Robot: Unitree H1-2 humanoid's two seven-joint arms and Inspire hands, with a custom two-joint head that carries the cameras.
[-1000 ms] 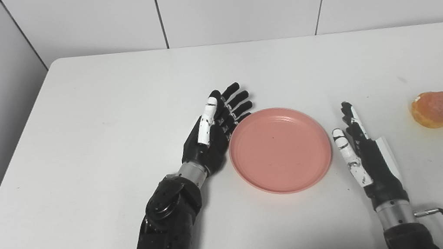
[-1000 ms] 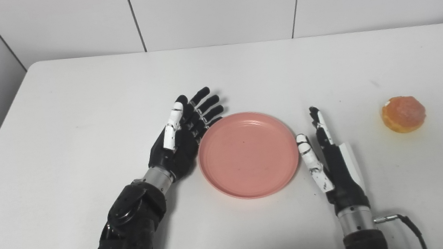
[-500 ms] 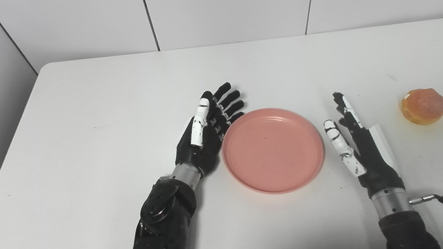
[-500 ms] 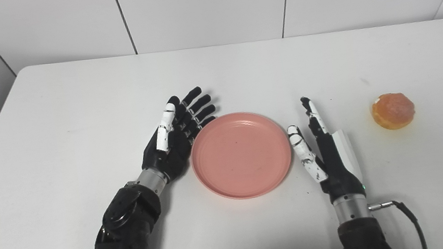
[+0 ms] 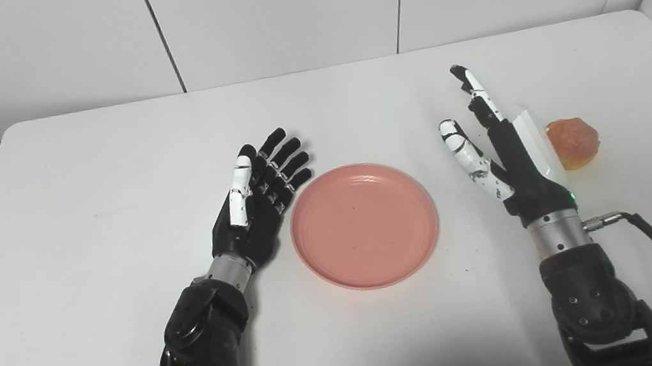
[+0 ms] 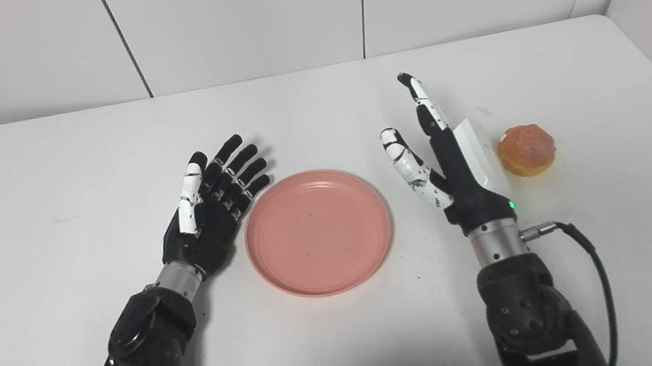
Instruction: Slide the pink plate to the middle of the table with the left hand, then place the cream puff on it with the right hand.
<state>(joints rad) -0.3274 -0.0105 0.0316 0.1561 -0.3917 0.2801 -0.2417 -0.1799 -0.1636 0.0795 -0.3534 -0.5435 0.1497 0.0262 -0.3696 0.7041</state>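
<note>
Right hand (image 6: pixel 448 158), fingers spread, beside cream puff (image 6: pixel 526 150).

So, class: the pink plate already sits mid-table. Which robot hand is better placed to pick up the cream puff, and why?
The right robot hand. It is open and right beside the cream puff, while the left robot hand lies open on the far side of the pink plate.

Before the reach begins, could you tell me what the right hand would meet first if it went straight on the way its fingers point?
Probably nothing: the right hand points toward the back wall, leaving the cream puff beside it.
</note>
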